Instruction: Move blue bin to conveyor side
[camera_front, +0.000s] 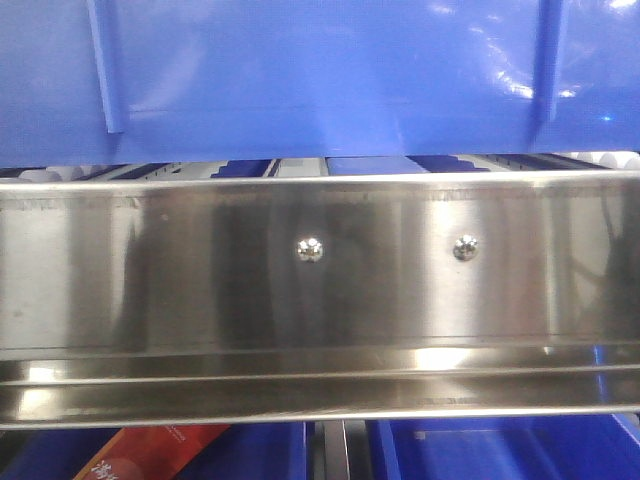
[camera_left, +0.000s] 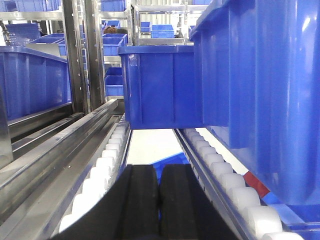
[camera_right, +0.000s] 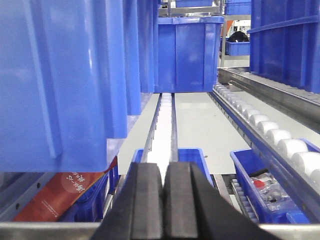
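The large glossy blue bin (camera_front: 320, 70) fills the top of the front view, its ribbed side wall resting on the rollers just behind the steel rail. In the left wrist view the bin (camera_left: 270, 90) stands close on the right. In the right wrist view it (camera_right: 60, 75) stands close on the left. My left gripper (camera_left: 160, 172) is shut and empty, low between two roller tracks beside the bin. My right gripper (camera_right: 164, 167) is shut and empty, just right of the bin. Neither gripper touches the bin. The dark grey conveyor belt is out of view.
A shiny steel rail (camera_front: 320, 260) with two screws runs across the front. White roller tracks (camera_left: 107, 165) (camera_right: 280, 135) lead away. Another blue bin (camera_left: 160, 85) (camera_right: 190, 52) sits farther along. Below lie a small blue bin (camera_right: 265, 185) with red contents and a red box (camera_right: 60, 195).
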